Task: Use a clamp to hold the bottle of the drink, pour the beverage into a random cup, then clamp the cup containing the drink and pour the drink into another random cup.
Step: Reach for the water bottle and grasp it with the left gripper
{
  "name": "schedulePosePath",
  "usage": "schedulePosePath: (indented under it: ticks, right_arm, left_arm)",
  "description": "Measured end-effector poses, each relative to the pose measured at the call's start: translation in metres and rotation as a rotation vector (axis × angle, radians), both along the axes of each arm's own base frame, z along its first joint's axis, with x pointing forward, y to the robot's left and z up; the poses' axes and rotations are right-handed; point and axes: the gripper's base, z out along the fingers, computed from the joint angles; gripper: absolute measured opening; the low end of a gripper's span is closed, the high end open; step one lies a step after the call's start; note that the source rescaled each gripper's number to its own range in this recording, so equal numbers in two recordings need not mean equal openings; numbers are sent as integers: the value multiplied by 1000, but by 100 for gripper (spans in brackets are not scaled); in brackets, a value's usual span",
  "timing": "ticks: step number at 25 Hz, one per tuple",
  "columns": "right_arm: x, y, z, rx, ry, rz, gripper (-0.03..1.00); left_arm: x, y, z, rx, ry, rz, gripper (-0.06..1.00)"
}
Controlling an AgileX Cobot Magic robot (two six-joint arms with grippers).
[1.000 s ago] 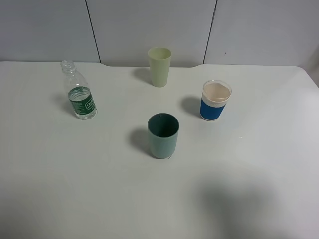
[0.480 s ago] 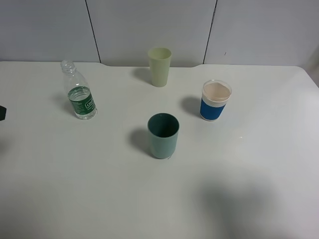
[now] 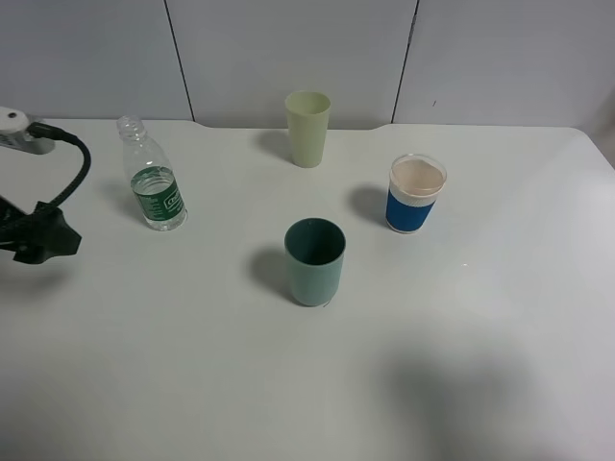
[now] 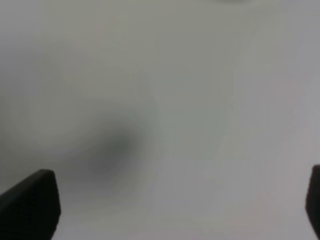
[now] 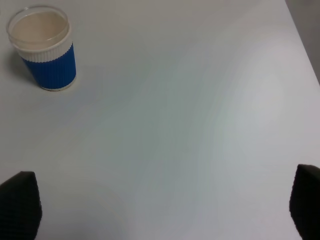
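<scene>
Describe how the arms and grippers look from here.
The left arm is black and knobbly, with a looping black cable and a pale grey fitting. The left gripper has blurred black fingers; the right gripper has black, finely ribbed fingers.

Bright, even light casts soft shadows on the table (image 3: pixel 192 365); the left wrist view is blurred.

We saw print in one place only: white lettering on the green label band (image 3: pixel 159 200) around the bottle (image 3: pixel 150 173), which stood far and to the left. It was too small for us to read, so we made out no words.
</scene>
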Motion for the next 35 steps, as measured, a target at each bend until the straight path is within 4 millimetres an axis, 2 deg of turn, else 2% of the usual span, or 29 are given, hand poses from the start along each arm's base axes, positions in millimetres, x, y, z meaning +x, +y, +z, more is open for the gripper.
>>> schedulePosePath:
  ticks: [5,14,19,22,27,35]
  right_arm:
    - [0,0,0,0,0,0,100]
    - [0,0,0,0,0,0,100]
    - [0,0,0,0,0,0,100]
    - [0,0,0,0,0,0,100]
    - [0,0,0,0,0,0,100]
    - [0,0,0,0,0,0,100]
  left_arm:
    - [14,-21,-18,-31,-70,-63,100]
    - [28,-30,-62,-47,-128,-65,100]
    - [37,-31,-76,-36,-136,-72,100]
    - [46,-33,-83,-31,-197,-101,100]
    - [64,-46,-85,-178,-407,-136,100]
    - [74,-58,-105,-308,-511,-191,100]
